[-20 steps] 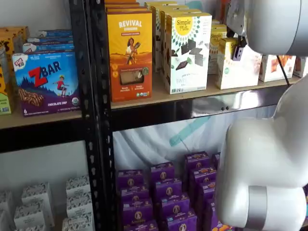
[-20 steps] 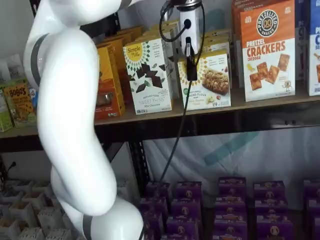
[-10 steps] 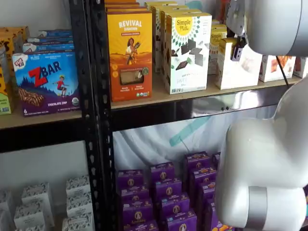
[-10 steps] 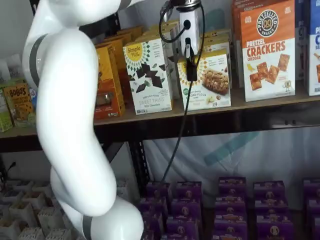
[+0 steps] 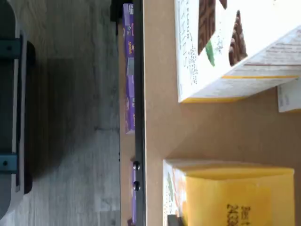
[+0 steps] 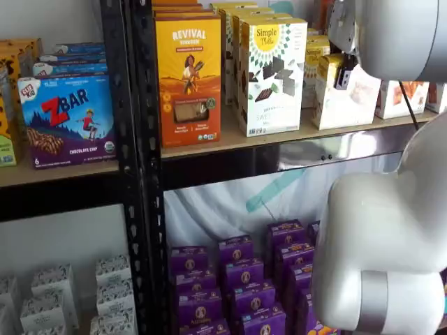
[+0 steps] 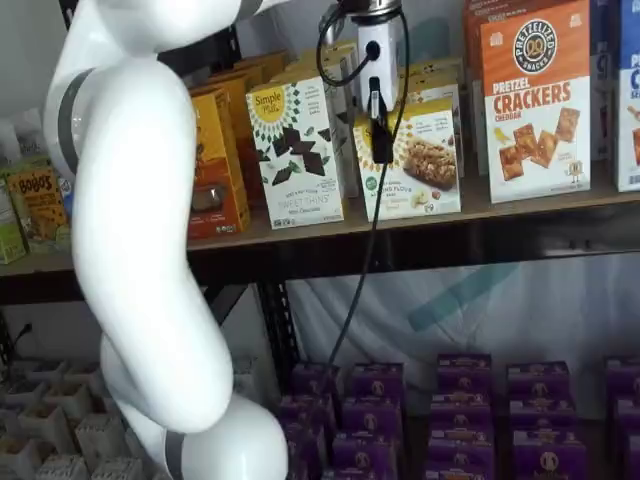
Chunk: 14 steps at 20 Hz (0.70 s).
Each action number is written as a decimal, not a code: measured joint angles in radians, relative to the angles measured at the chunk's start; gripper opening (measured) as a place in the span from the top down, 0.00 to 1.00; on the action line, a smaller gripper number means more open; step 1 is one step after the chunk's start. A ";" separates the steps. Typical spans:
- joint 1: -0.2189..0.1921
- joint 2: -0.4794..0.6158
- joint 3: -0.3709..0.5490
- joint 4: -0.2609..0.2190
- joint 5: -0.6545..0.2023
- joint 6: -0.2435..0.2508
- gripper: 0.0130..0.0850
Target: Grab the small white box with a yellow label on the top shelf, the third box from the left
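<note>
The small white box (image 7: 418, 165) stands on the top shelf (image 7: 300, 232) between a taller white carton (image 7: 295, 150) and an orange crackers carton (image 7: 535, 100). It also shows in a shelf view (image 6: 349, 98), slightly tilted. My gripper (image 7: 380, 130) hangs over its left top corner. One black finger lies on the box's front face; the other is hidden behind it. The fingers look closed on the box. In the wrist view the box's yellow top (image 5: 235, 197) is close below the camera, on the pale board (image 5: 160, 117).
An orange Revival carton (image 6: 187, 80) stands left of the taller white carton (image 6: 272, 77). A black rack upright (image 6: 136, 174) separates the ZBAR box (image 6: 66, 118). Purple boxes (image 6: 244, 279) fill the shelf below. My white arm (image 7: 140, 250) and a cable (image 7: 360, 250) hang in front.
The small white box has tipped slightly in the gripper's hold and shifted a little; the arm has barely moved.
</note>
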 joint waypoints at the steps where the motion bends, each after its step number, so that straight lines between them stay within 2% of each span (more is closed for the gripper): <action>1: 0.001 -0.002 0.000 -0.002 0.004 0.001 0.72; 6: 0.002 -0.021 -0.008 0.000 0.057 0.007 0.72; 10: -0.013 -0.050 -0.019 0.008 0.139 0.003 0.72; 14: -0.026 -0.124 0.032 -0.004 0.135 -0.010 0.72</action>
